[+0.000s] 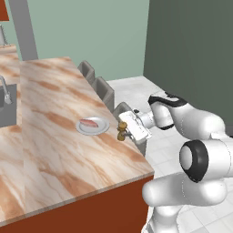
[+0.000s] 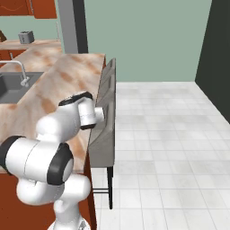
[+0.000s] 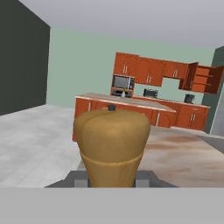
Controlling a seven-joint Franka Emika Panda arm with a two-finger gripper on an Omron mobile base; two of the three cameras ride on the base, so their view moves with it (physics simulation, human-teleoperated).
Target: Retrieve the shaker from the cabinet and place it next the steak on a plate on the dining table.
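Observation:
The tan wooden shaker (image 1: 121,129) hangs at the right edge of the dining table (image 1: 59,150), with my gripper (image 1: 124,131) shut on it, reaching in from the right. Just left of it lies the pinkish steak (image 1: 89,123) on its small grey plate (image 1: 103,129), a short gap away. In the hand view the shaker (image 3: 112,144) looms large in the middle, its lower part hidden at the bottom edge. Far off in that view, the cabinet (image 3: 204,78) stands with a door open and its shelves showing.
Grey-backed stools (image 1: 103,91) (image 2: 104,121) line the table's right side, right under my hand. A sink with a faucet (image 2: 13,85) is set in the top to the left. White tiled floor (image 2: 170,134) spreads out on the right.

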